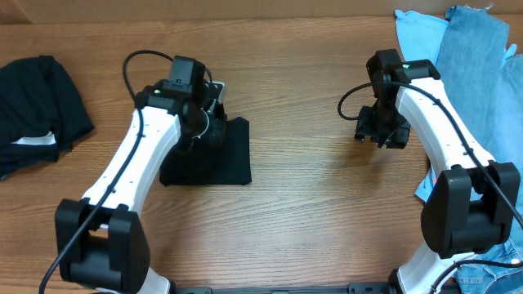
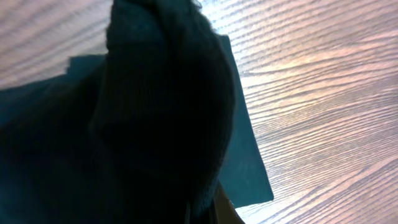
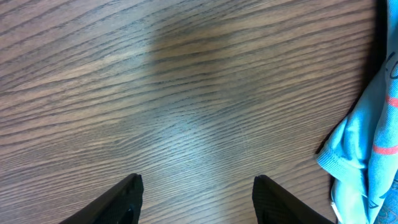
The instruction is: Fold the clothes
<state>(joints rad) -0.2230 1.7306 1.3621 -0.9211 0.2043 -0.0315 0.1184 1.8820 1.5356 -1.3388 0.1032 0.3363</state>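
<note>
Bare table (image 1: 302,122) lies open between the two arms and along the near edge. The folded black shirt (image 1: 221,163), with the left arm (image 1: 143,155) over it, blocks left of centre, and a black garment with a white label (image 1: 41,98) fills the far left. A light-blue cloth (image 1: 417,41) and a denim-blue cloth (image 1: 478,57) crowd the right edge beside the right arm (image 1: 437,114).

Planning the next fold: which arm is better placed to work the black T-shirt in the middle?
Left. The left jaws are shut on the black T-shirt, with fabric bunched right at the wrist camera. The right jaws hang open over bare table, well away from it.
</note>
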